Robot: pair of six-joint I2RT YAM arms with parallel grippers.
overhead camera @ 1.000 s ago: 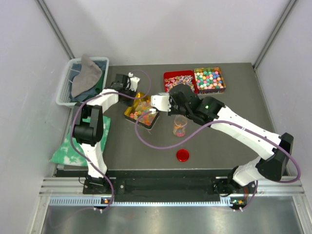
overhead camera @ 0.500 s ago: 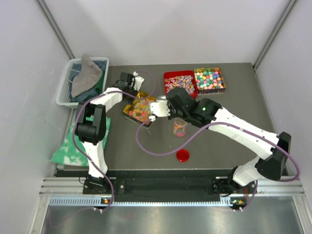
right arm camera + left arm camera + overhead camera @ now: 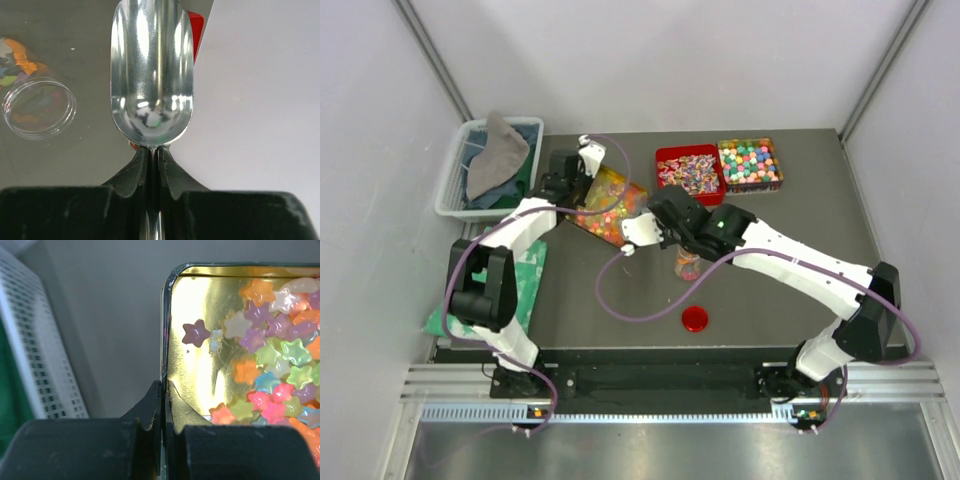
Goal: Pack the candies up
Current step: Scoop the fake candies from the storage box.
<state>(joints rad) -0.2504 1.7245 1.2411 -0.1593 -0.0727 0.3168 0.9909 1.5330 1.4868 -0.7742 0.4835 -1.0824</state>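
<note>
At the left wrist only: left claw [image 3: 162, 390] clamped shut on the rim of a gold tin [image 3: 195, 365], star candies [image 3: 280, 360] heaped toward its right, cut off at the frame edge. At the right wrist only: right claw [image 3: 153, 152] pinching an empty scoop [image 3: 151, 65], clear cup [image 3: 40, 107] beside, some candies inside. From above: tin tilted over a dark table [image 3: 770, 320], a red tray and a gold tin of candies behind, pale walls [image 3: 670, 60] around.
</note>
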